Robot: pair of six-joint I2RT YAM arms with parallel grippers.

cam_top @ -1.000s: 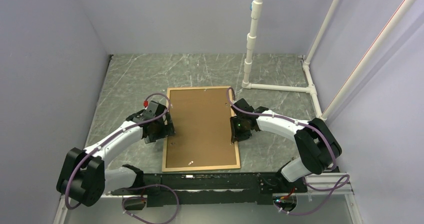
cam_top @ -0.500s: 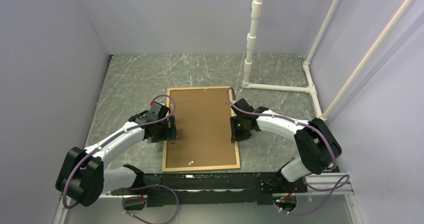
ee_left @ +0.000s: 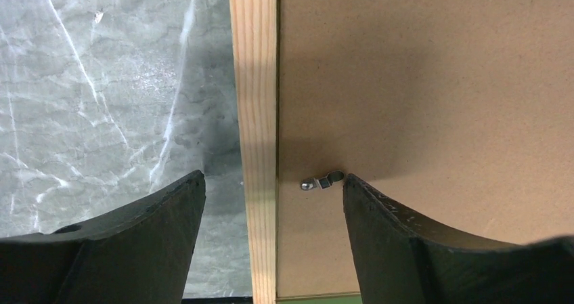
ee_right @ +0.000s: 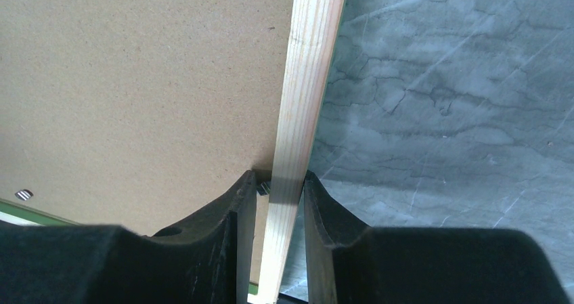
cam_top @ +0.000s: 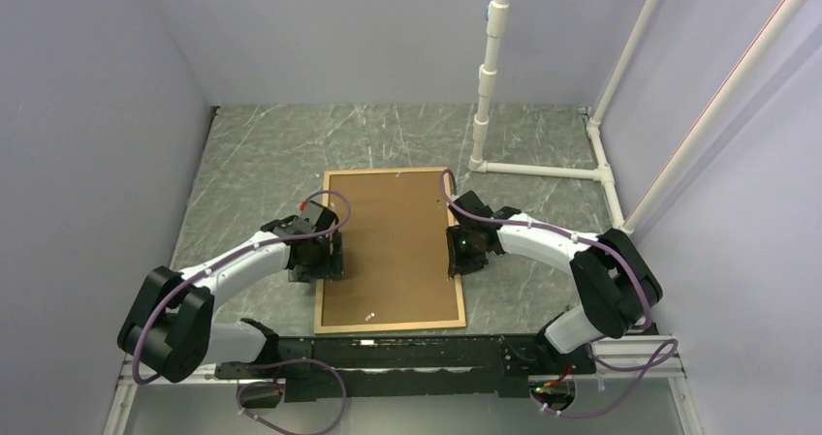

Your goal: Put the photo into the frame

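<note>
The right gripper [ee_right: 279,182] pinches one rail of the frame [ee_right: 308,67], seemingly to steady it, as the left gripper [ee_left: 274,177], jaws spread, straddles the opposite rail and a metal tab [ee_left: 323,181] on the backing board [ee_left: 420,80]; the photo, likely beneath, is hidden.

Right end effector [ee_right: 281,185] grips the frame [ee_right: 309,60], seemingly tightly, beside brown backing board [ee_right: 135,80].

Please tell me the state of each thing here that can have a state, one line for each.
frame: flat on table, wood face up.
backing board: lying inside the frame.
metal clip: flat on the board.
left gripper: open, astride the frame's left rail.
right gripper: shut on the frame's right rail.
</note>
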